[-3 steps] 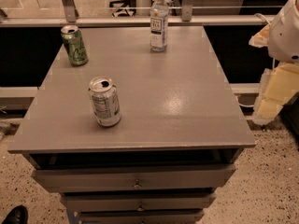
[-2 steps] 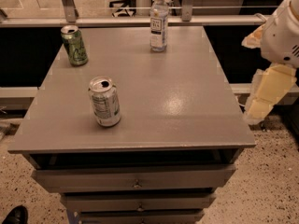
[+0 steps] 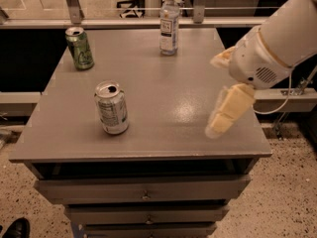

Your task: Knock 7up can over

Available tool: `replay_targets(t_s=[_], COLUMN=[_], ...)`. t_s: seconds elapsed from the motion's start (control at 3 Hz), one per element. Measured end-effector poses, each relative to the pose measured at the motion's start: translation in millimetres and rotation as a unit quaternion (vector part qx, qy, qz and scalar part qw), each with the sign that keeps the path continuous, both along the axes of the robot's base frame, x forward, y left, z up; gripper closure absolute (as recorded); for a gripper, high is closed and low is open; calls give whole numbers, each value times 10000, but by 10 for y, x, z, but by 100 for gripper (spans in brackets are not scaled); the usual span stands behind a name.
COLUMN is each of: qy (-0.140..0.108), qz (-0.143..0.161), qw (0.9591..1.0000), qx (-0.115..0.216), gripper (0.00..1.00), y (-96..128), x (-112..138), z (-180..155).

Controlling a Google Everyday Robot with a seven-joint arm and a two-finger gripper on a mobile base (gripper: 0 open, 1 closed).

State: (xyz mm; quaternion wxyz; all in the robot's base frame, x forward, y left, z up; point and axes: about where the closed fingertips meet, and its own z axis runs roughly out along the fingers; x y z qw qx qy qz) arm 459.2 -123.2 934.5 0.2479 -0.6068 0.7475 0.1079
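- The gripper [image 3: 229, 108] hangs low over the near right corner of the grey drawer cabinet [image 3: 168, 148], empty and touching nothing.
- Open or clenched? It is wide open.
- The 7up can [image 3: 111, 108] stands upright, well apart from the gripper, across the bare middle of the top and at about the same depth.
- We judge the low, side-on position suits a sideways sweep into the can's wall rather than a grab.
- The darker green can [image 3: 80, 48] and the water bottle [image 3: 169, 23] stand farther back, beyond the gripper's likely sweep line.
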Motion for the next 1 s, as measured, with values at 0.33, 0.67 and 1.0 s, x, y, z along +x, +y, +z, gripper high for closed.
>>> replay_targets(t_s=[0.33,0.67,1.0], qy=[52,0,-68], qz=[316,572,733], qw=[9952,9819,9618], qx=[927,1805,2636], gripper=[0,0,0], y=[505,983,1470], x=[48,97,174], z=[-176,-276,-343])
